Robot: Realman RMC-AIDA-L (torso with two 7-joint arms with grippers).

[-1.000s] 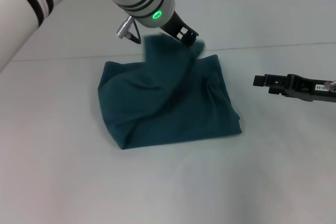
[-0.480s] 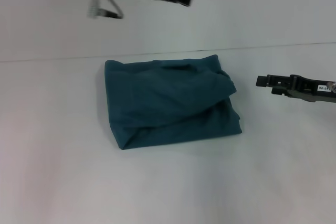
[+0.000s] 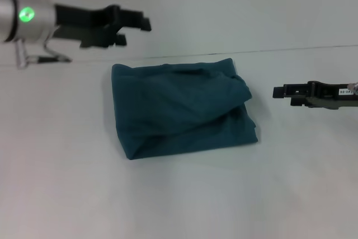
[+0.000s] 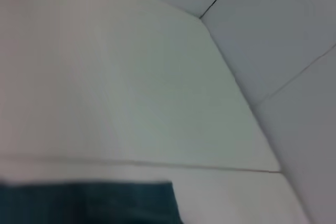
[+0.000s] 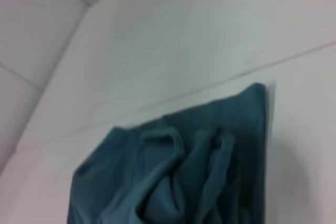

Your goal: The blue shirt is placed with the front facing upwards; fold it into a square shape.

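Note:
The blue shirt point(image 3: 179, 110) lies on the white table point(image 3: 184, 200) as a rough, rumpled square bundle, with creased folds along its right side. No lettering shows on the shirt. My left gripper point(image 3: 137, 32) hovers above the table beyond the shirt's far left corner, open and holding nothing, clear of the cloth. My right gripper point(image 3: 277, 92) hangs to the right of the shirt, a short gap from its right edge. An edge of the shirt point(image 4: 89, 203) shows in the left wrist view, and its crumpled side point(image 5: 184, 166) in the right wrist view.
A seam in the white tabletop runs just behind the shirt, and the table goes on beyond it. Bare tabletop lies in front of the shirt and on both sides of it.
My left gripper let go of the lifted shirt flap and swung up and away to the left. The flap dropped flat onto the bundle. The right arm barely moved.

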